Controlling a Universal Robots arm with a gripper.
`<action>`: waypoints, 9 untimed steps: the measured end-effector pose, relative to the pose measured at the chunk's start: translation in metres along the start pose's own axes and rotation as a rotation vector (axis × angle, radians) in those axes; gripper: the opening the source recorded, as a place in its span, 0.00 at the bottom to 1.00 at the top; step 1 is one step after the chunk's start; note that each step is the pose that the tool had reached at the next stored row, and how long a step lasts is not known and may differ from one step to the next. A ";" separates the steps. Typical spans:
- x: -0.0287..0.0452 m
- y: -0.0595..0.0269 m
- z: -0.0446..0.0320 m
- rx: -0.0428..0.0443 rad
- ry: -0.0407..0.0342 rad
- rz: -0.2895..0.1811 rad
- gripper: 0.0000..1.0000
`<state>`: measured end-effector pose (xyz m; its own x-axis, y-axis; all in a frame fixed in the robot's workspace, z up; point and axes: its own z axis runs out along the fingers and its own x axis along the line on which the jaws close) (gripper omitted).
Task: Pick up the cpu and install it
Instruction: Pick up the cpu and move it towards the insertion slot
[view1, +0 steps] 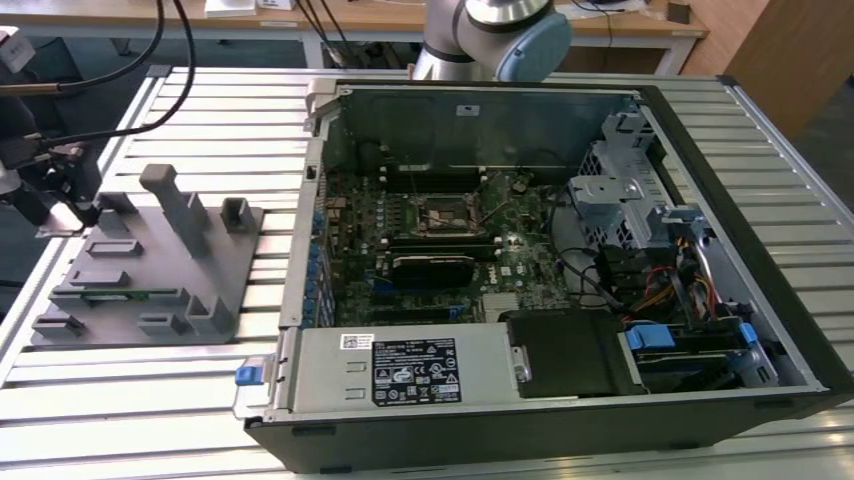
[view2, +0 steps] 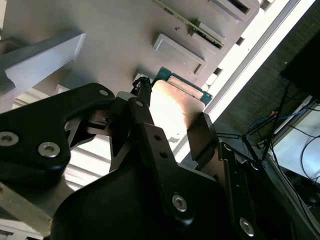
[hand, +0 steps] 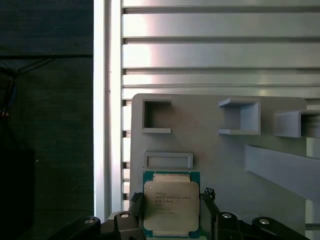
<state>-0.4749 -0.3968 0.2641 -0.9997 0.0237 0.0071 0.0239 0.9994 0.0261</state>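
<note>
On the grey holder tray (view1: 147, 290), at the exterior view's left, the cpu (hand: 171, 205) lies shiny side up. The gripper (hand: 171, 196) is clamped on it by two opposite edges, as both wrist views show. I cannot tell whether it has lifted clear. The pick-up looks under way. The install is not done, since the socket (view1: 441, 213) in the open computer case (view1: 747, 200), mid-frame, is well apart.

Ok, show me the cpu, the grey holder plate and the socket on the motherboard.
cpu (hand: 171, 205): first wrist view, middle of its metal top.
grey holder plate (hand: 215, 160): first wrist view, bare flat surface.
socket (view1: 441, 214): exterior view, centre of its square frame.
</note>
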 end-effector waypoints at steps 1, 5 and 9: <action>0.0000 0.0001 -0.0013 0.0000 -0.0001 0.000 0.54; 0.0001 0.0006 -0.0062 -0.0001 -0.0005 0.000 0.54; 0.0001 0.0011 -0.0118 0.0000 -0.0009 0.000 0.54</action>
<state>-0.4749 -0.3961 0.2759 -0.9997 0.0237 0.0062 0.0239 0.9994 0.0261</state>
